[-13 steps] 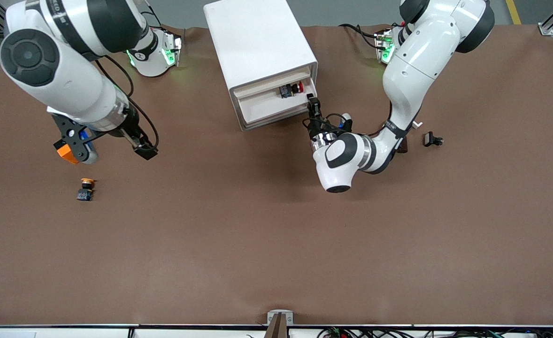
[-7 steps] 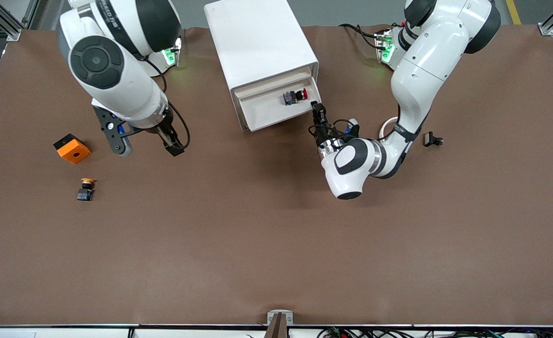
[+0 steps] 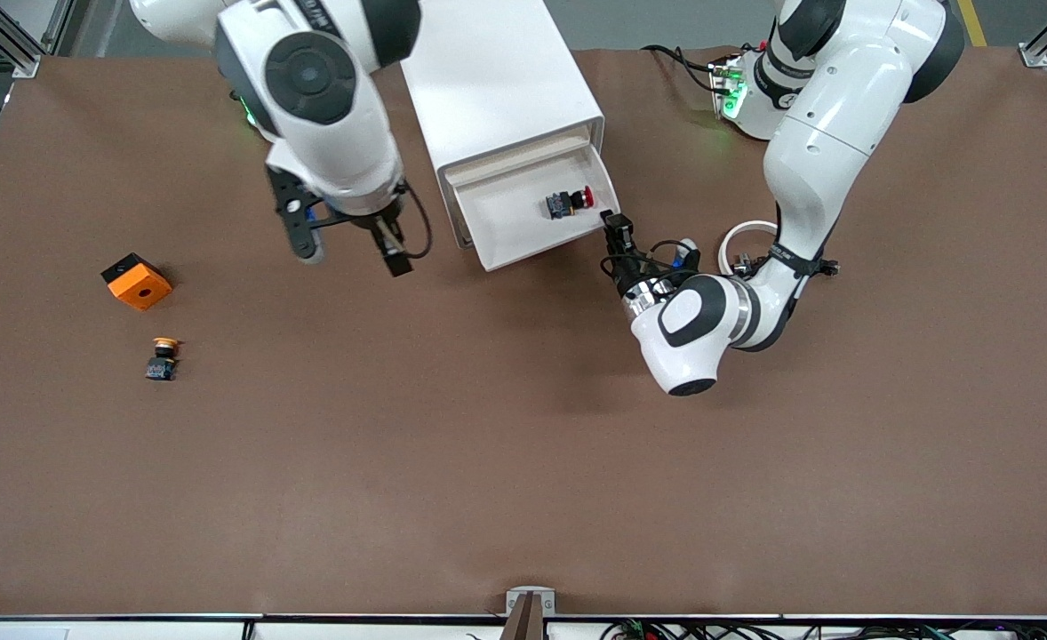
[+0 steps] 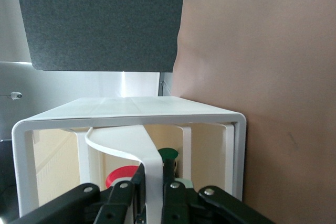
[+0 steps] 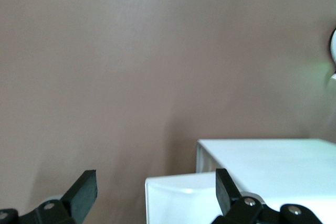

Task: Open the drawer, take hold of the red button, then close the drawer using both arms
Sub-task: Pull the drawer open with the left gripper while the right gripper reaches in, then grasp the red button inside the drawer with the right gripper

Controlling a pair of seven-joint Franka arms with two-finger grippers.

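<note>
The white cabinet (image 3: pixel 488 80) stands at the table's back middle. Its top drawer (image 3: pixel 510 222) is pulled out toward the front camera. The red-capped button (image 3: pixel 570 202) lies on its side in the drawer, near the corner at the left arm's end. My left gripper (image 3: pixel 614 227) is shut on the drawer's front wall at that corner. The left wrist view shows the fingers (image 4: pixel 181 174) clamped on the white wall (image 4: pixel 131 145), with the red cap (image 4: pixel 123 176) past it. My right gripper (image 3: pixel 348 253) is open and empty, over the table beside the drawer; the drawer's corner (image 5: pixel 173 198) shows between its fingers (image 5: pixel 84 190).
An orange-and-black cube (image 3: pixel 136 281) and a yellow-capped button (image 3: pixel 163 357) lie toward the right arm's end. A white ring (image 3: pixel 746 238) and a small black part (image 3: pixel 830 265) lie by the left arm's forearm.
The left gripper has pulled the drawer farther out, and the button has come with it. The right arm has swung from over the orange cube to beside the drawer.
</note>
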